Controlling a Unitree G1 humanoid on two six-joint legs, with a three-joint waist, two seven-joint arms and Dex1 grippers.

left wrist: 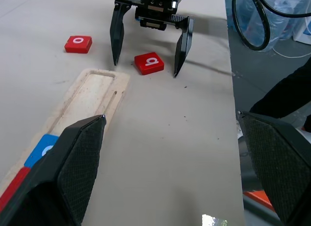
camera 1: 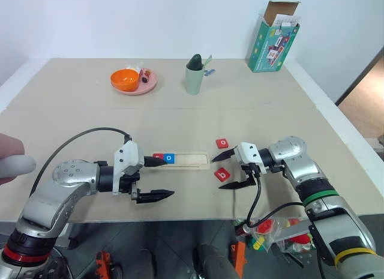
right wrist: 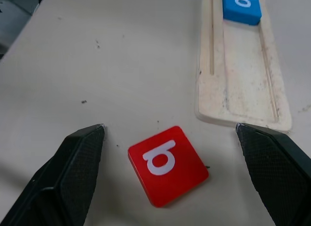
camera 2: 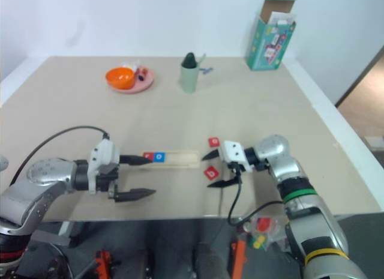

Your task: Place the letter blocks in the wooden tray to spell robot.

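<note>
On the beige table (camera 1: 252,111), the wooden tray (camera 1: 192,159) holds a red and a blue tile (left end); the right gripper (right wrist: 170,138), jaws wide, should descend squarely around the red b block (right wrist: 167,158).

Pale, unfinished wooden tray (right wrist: 243,97) with a scuffed, grainy groove. Glossy smooth plastic letter blocks (right wrist: 167,165). Matt beige table (camera 1: 252,111). Textured matt black fingers (right wrist: 80,158). Printed cardboard box (camera 1: 273,39).
</note>
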